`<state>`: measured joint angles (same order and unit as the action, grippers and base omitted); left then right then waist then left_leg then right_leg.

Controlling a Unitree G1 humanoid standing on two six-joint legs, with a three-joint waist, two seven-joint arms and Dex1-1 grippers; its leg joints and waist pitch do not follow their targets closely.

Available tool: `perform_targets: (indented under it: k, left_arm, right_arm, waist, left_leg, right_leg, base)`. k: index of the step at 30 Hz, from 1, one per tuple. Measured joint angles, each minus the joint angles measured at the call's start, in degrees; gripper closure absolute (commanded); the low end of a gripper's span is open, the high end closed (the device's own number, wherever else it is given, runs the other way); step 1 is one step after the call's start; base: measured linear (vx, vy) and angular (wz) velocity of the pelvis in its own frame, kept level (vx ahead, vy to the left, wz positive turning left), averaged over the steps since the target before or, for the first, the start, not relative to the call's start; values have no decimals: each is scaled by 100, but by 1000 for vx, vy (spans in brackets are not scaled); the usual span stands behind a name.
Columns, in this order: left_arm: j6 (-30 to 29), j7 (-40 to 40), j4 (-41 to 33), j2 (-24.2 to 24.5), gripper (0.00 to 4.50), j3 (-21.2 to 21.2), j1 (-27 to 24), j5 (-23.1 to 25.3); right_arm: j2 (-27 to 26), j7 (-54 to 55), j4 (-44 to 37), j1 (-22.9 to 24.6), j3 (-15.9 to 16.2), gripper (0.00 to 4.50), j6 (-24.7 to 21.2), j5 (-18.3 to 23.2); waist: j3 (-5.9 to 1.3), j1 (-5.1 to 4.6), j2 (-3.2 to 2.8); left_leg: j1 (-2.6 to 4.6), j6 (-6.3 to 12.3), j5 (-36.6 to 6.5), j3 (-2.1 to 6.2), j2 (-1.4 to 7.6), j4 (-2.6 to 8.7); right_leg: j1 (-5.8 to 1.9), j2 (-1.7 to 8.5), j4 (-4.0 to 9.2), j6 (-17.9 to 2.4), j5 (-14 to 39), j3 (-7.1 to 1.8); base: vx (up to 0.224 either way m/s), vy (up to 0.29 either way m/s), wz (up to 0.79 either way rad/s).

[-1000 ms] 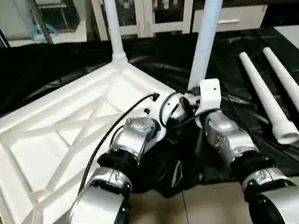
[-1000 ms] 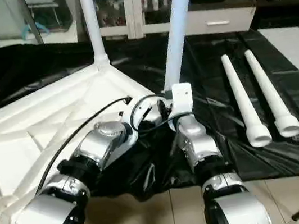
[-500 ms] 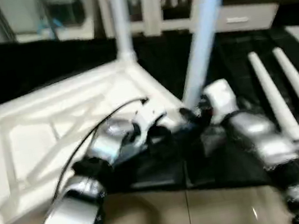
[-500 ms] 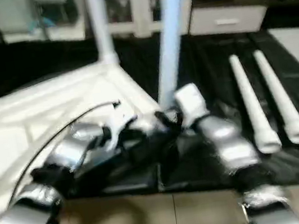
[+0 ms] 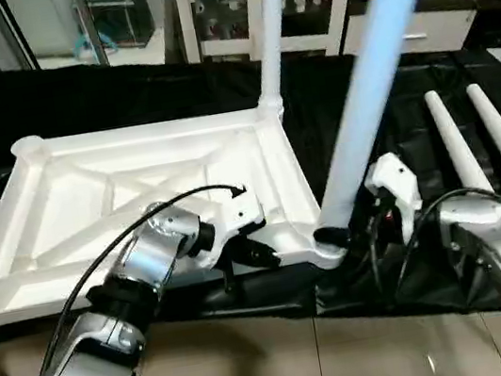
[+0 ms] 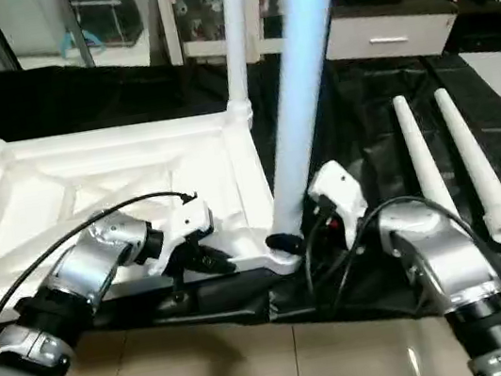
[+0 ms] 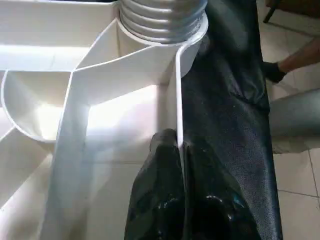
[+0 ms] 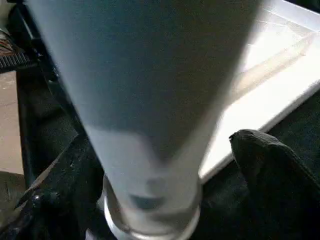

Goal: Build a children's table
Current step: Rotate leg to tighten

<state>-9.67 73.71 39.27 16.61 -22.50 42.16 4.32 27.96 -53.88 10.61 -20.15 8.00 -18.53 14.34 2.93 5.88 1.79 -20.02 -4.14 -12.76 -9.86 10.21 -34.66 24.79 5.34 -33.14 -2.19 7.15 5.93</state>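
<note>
Where the left forearm reaches forward and inward over the near rim, the left gripper (image 5: 253, 252) is closed on the tabletop (image 5: 137, 192), its two black fingers (image 7: 165, 180) pinching the thin upright edge wall between them.

Tabletop: white, ribbed underside up, on the black cover (image 5: 383, 119); its near right corner lies just to the right of the left gripper.

Seated leg (image 5: 268, 42): upright in the far right corner socket, well beyond the left gripper.

Second leg (image 5: 372, 83): threaded foot in the near right corner socket (image 5: 328, 238), shaft leaning up and to the right, between the two grippers.

Right arm: forearm bent in from the right, wrist turned toward the socket. Right gripper (image 8: 160, 170): spread wide, one finger (image 8: 265, 165) on either side of the leg's lower end; whether they touch it cannot be told.

Loose legs (image 5: 488, 155): two, side by side on the cover, beyond and to the right of the right gripper, wide ends nearer.

Person's foot (image 7: 280, 67): by the cover's edge in the left wrist view.
</note>
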Motion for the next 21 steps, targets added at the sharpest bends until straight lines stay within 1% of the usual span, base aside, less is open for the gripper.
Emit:
perform_targets:
  k: [2, 5, 7, 10, 17, 18, 21]
  left_arm:
    - [0, 2, -1, 1, 450, -5, 1, -2]
    - [-13, 9, -13, 13, 450, -8, 1, -2]
    - [-17, 9, -14, 16, 450, -7, 1, 3]
    - [-18, 7, -14, 16, 450, 0, 1, 17]
    - [-24, 5, -15, 23, 450, 0, 1, 39]
    - [-26, 5, -16, 23, 450, 0, 1, 39]
    - [-39, 7, -24, 24, 450, 0, 1, 39]
  right_arm:
    - [-5, -26, 83, -34, 56, 35, 0, -16]
    - [27, -47, 153, -34, 156, 69, -8, -70]
    - [26, -70, 184, -40, 183, 74, -14, -105]
    - [25, -119, 250, -71, 202, 107, -15, -161]
    - [24, -179, 300, -87, 266, 162, -13, -153]
    - [24, -193, 307, -91, 266, 178, -14, -154]
    - [25, -225, 330, -110, 265, 184, -14, -156]
  waist:
    - [0, 6, 0]
    - [0, 3, 0]
    - [0, 2, 0]
    - [0, 0, 0]
    - [-1, -13, 2]
    - [-1, -13, 2]
    - [-1, -13, 2]
  left_leg:
    - [0, 0, 0, 0, 0, -1]
    - [-5, 0, 0, 0, 0, 0]
    - [-5, 0, 0, 0, 0, 0]
    - [-5, 0, 0, 0, 0, 0]
    - [-4, -1, 0, 0, 0, -1]
    - [-3, -1, 0, 0, 0, -1]
    - [-3, 0, 0, 0, 0, -1]
  right_leg:
    - [-1, 0, 0, -4, -2, 0]
    - [-1, 0, -1, -4, -2, 0]
    - [-1, 0, -3, 0, 0, 0]
    - [-1, 0, -2, 5, 3, 0]
    - [-3, 0, -2, 14, 8, 0]
    - [-3, 0, -2, 14, 9, 0]
    - [-3, 0, -2, 13, 7, 0]
  base:
    - [0, 0, 0]
    - [0, 0, 0]
    - [0, 0, 0]
    - [0, 0, 0]
    - [0, 0, 0]
    - [0, 0, 0]
    - [0, 0, 0]
